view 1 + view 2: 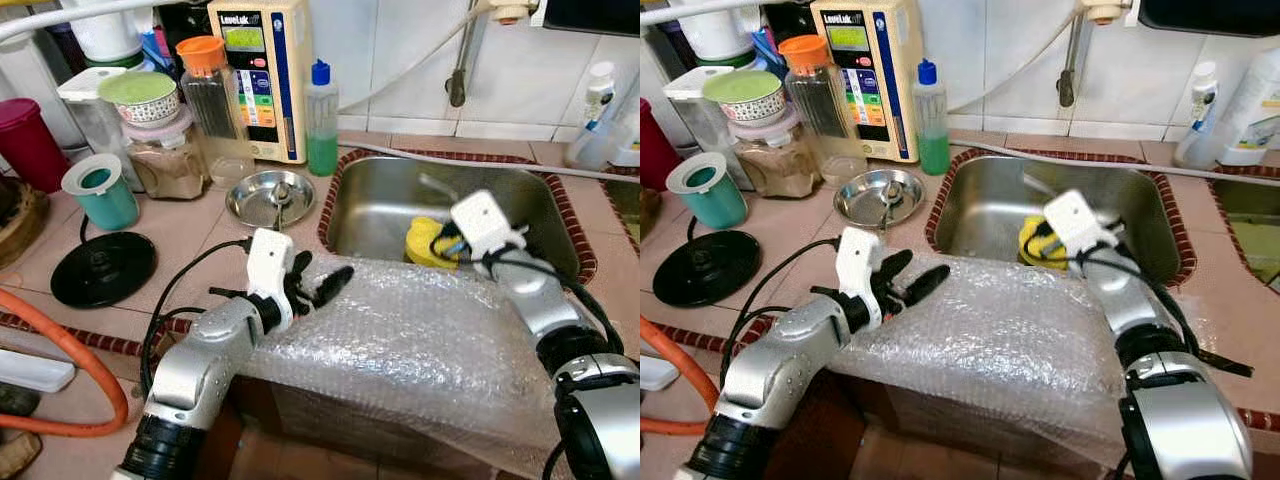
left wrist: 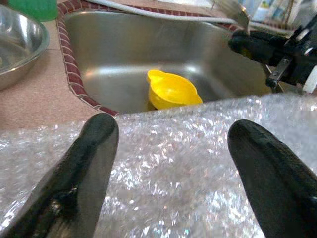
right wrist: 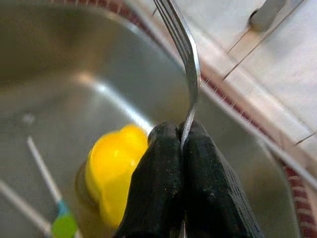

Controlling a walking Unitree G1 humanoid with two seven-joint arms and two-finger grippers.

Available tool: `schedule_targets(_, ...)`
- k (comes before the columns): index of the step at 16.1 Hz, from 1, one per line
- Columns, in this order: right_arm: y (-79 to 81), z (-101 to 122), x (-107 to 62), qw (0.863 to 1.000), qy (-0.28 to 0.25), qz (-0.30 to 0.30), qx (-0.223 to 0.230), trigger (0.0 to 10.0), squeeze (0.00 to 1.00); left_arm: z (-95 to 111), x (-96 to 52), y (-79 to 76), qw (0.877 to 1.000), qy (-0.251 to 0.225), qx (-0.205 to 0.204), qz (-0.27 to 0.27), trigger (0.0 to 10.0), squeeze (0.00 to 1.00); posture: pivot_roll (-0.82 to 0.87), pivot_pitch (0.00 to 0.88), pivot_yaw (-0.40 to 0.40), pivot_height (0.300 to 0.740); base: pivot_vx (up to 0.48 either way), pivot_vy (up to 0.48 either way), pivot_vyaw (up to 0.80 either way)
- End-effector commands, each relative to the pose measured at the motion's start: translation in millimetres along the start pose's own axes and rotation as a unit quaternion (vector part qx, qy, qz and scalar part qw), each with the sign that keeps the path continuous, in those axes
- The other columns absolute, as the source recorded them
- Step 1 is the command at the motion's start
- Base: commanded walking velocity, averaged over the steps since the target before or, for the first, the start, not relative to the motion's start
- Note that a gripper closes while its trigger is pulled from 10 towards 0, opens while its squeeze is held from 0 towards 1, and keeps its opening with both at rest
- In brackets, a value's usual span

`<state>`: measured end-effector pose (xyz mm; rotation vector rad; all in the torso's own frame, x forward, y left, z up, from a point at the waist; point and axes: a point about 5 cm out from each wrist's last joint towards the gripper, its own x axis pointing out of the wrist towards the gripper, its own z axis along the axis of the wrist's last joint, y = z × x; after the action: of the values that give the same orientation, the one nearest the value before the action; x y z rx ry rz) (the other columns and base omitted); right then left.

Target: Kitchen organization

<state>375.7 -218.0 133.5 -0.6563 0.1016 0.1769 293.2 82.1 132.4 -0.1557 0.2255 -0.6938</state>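
**A:** Where do you find your right gripper [image 3: 181,144]?

**B:** Over the stainless-steel sink basin [image 1: 385,205], just above its near edge. Its two black fingers are pressed together on the handle of a silver metal fork [image 3: 185,47], and the tines stand up past the fingertips towards the tiled wall behind the sink.

**A:** And what lies in the sink under it?

**B:** You have a small yellow plastic cup [image 2: 171,90] on the sink floor, close to the near wall and just below the gripper. In the right wrist view a thin white stick with a green end [image 3: 49,191] lies on the sink floor beside the cup; what it is cannot be told.

**A:** Your left gripper [image 2: 173,163]?

**B:** It hovers over the sheet of clear bubble wrap [image 1: 420,340] draped over the counter edge in front of the sink, fingers spread wide and holding nothing, pointing towards the basin.

**A:** Anything else near the sink?

**B:** To the left of the sink you see a shallow round steel dish [image 1: 270,197] on the tiled counter, and behind that a clear bottle of green liquid with a blue cap [image 1: 321,120]. Further left of the sink sits a round black lid [image 1: 103,267] and a teal cup [image 1: 101,192].
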Motion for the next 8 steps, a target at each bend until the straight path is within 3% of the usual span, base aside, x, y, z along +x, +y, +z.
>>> schedule_targets(1, -1.4, 1, 1.8, 1.000, 0.011, 0.010, -0.008, 0.0, 0.00, 2, -3.9, 2.1, 1.000, -0.003, 0.024, 0.007, 10.0, 1.00, 0.14, 0.000, 0.077, 0.740, 0.000, 0.000, 0.00)
schedule_targets(2, -0.2, -1, 1.7, 1.000, 0.016, 0.014, -0.008, 0.0, 0.00, 1, -4.4, 2.6, 1.000, -0.003, 0.025, 0.010, 10.0, 1.00, 0.14, 0.000, 0.077, 0.740, 0.000, 0.000, 0.00)
schedule_targets(3, 6.7, -6, 1.6, 0.999, 0.037, 0.036, -0.015, 0.0, 0.85, 1, -6.1, 3.5, 0.999, -0.002, 0.035, 0.016, 10.0, 1.00, 0.16, 0.000, 0.064, 0.740, 0.000, 0.000, 0.00)
schedule_targets(4, 10.7, -9, 1.6, 0.998, 0.050, 0.046, -0.015, 2.2, 1.00, 1, -6.5, 3.9, 0.999, -0.003, 0.043, 0.020, 10.0, 1.00, 0.17, 0.000, 0.062, 0.740, 0.000, 0.000, 0.00)
schedule_targets(5, 13.9, -10, 1.7, 0.997, 0.059, 0.054, -0.013, 10.0, 1.00, 3, -6.6, 4.8, 0.998, -0.006, 0.054, 0.027, 10.0, 1.00, 0.17, 0.000, 0.062, 0.740, 0.000, 0.000, 0.00)
schedule_targets(8, 17.5, -13, 2.0, 0.995, 0.071, 0.063, 0.020, 10.0, 1.00, 6, -5.3, 11.8, 0.995, -0.018, 0.077, 0.065, 10.0, 1.00, 0.16, 0.000, 0.068, 0.740, 0.000, 0.000, 0.00)
